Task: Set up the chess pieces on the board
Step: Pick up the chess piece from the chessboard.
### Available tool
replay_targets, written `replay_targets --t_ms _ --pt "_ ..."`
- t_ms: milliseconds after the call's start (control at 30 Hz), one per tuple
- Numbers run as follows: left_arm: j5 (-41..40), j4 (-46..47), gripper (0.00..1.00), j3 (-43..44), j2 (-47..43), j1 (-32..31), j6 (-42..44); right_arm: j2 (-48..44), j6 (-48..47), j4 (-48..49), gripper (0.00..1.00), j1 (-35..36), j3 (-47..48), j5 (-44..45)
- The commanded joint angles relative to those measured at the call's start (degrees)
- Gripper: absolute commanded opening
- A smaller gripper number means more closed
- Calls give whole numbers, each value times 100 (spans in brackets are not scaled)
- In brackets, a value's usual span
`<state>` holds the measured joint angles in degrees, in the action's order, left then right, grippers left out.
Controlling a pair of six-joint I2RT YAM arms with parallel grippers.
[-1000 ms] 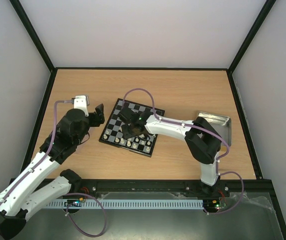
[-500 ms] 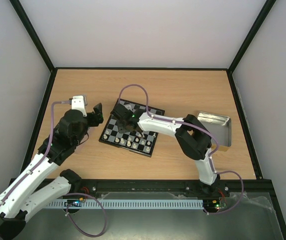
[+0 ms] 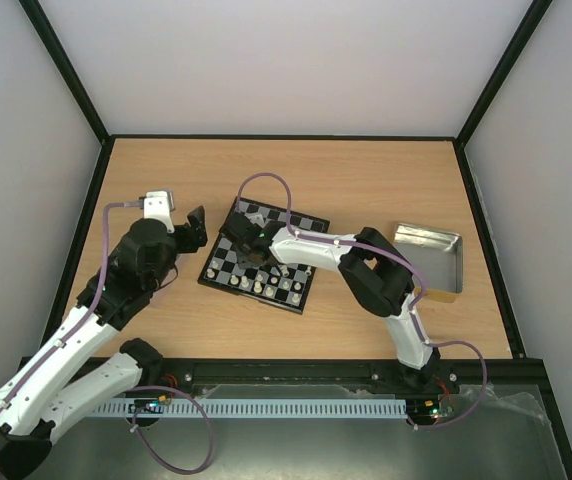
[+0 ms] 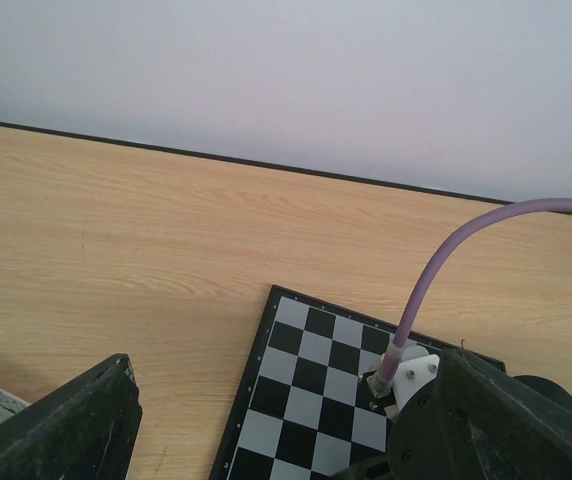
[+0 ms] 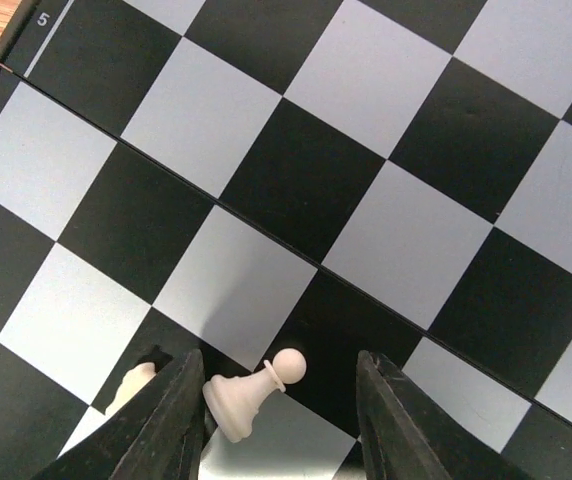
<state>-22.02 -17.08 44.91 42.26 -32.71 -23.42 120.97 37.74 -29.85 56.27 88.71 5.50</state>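
Pawn (image 5: 251,393): white, on the board (image 3: 223,262), left of its middle. It sits near a line between squares, not centred on one, so it probably needs a nudge.
Neighbour (image 5: 131,388): another white piece one square over, just outside the jaws, which were likely set narrow to miss it.
Pieces (image 3: 257,287): white ones lined along the board's near edge. The row looks only part filled, and the black ones are too small to tell.
Right gripper (image 3: 250,258): low over the board, straddling the pawn. Its fingers (image 5: 171,420) are parted wider than the pawn, which is close to one and clear of the other, so nothing is clamped.
Left gripper (image 3: 194,228): just off the board's left edge, spread wide and empty, probably parked there to leave the other arm room.
Tray (image 3: 436,238): well right of the board, likely where pieces come from. Its contents are unclear.
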Motion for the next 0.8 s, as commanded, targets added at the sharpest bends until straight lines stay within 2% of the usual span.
replay_targets --t_ms 0,267,567,767 --pt "-15 126 82 -60 24 36 -29 32 42 -94 40 27 101 294" --pt "11 126 82 -60 30 29 -31 -20 131 -83 31 25 -44 233" --pt "41 126 82 -71 30 36 -35 -203 197 -145 42 24 -279 505" --pt "40 126 82 -70 30 33 -38 -444 321 -136 41 16 -607 569"
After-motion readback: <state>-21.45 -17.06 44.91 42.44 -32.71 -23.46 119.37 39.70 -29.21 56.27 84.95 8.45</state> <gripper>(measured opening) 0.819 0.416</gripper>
